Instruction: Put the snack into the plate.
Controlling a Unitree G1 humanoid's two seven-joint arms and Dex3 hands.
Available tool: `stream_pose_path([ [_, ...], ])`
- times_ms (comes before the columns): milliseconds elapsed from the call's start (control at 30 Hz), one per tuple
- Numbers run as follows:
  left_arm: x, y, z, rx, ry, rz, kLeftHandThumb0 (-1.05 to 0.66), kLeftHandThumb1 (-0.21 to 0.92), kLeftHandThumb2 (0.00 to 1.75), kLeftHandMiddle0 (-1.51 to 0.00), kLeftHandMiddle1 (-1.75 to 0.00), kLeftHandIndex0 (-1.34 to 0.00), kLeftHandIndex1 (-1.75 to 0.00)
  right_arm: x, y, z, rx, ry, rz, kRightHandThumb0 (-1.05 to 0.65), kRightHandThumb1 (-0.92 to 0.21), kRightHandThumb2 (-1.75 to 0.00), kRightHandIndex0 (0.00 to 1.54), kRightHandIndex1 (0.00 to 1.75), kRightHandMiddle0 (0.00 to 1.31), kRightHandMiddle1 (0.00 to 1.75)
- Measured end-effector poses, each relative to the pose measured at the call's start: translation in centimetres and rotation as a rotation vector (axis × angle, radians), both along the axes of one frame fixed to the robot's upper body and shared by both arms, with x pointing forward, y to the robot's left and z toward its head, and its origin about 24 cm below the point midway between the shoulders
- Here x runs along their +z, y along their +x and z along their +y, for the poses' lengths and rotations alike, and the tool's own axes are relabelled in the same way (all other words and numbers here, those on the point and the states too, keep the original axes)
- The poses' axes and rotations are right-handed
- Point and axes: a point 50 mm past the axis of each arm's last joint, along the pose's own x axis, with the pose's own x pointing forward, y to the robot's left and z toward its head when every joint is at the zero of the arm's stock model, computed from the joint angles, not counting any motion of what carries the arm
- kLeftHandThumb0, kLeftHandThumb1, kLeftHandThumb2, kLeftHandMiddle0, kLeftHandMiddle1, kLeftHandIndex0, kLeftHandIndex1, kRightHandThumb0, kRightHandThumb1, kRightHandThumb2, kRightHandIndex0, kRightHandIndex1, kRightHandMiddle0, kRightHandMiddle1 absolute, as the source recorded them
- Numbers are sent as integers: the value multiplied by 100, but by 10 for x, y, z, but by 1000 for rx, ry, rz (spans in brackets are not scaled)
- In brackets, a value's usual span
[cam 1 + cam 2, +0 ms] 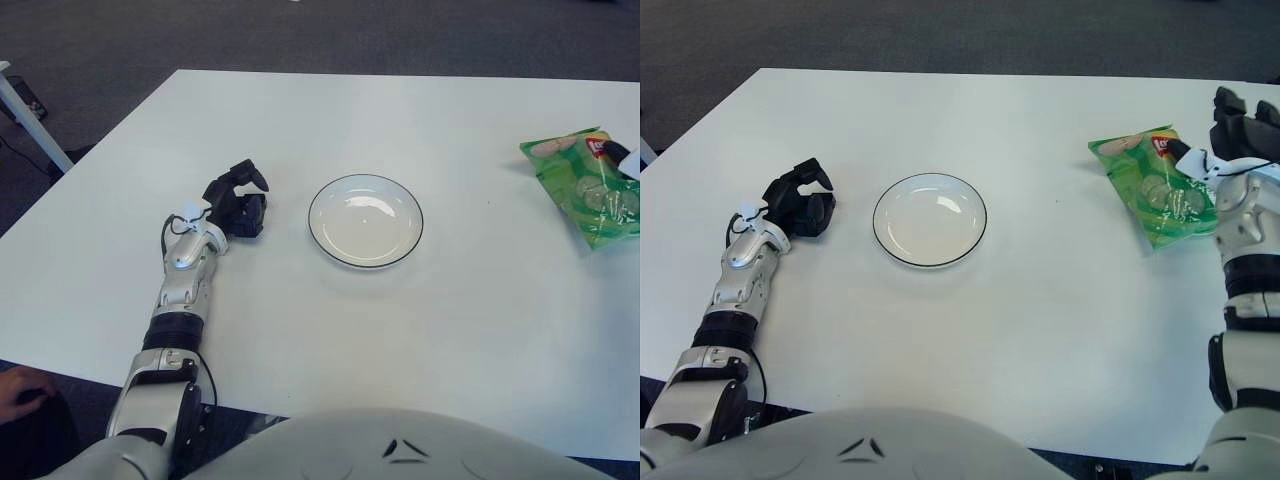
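One green crinkled snack bag with a red label [1152,197] lies flat on the white table [1020,330] at the right of the frame, well apart from the single round white plate with a dark rim [930,219] at centre, which holds nothing. The black-fingered right hand [1237,128] shows at the bag's right edge, fingers raised and holding nothing. The left hand [800,200] sits left of the plate, fingers curled on nothing.

White table [330,340] on dark grey carpet floor [300,35], white leg [30,118] at left.
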Motion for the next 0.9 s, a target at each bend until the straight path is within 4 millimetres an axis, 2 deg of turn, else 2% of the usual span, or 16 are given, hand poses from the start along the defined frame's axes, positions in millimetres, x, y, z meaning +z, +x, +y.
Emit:
stream_pose_path([
  [300, 0, 0, 1, -6, 0, 1, -50, 27, 138, -134, -175, -66, -175, -5, -2, 6, -7, 60, 59, -104, -92, -105, 0, 0, 0, 0],
  [600, 0, 0, 1, -6, 1, 2, -50, 27, 138, -134, -175, -66, -175, -39, -2, 8, -4, 124, 121, -105, -92, -108, 0, 0, 0, 0],
  [900, 0, 0, 1, -6, 2, 1, -50, 27, 138, -134, -175, -66, -175, -36, 0, 14, 31, 128, 107, -105, -92, -108, 0, 0, 2, 1],
])
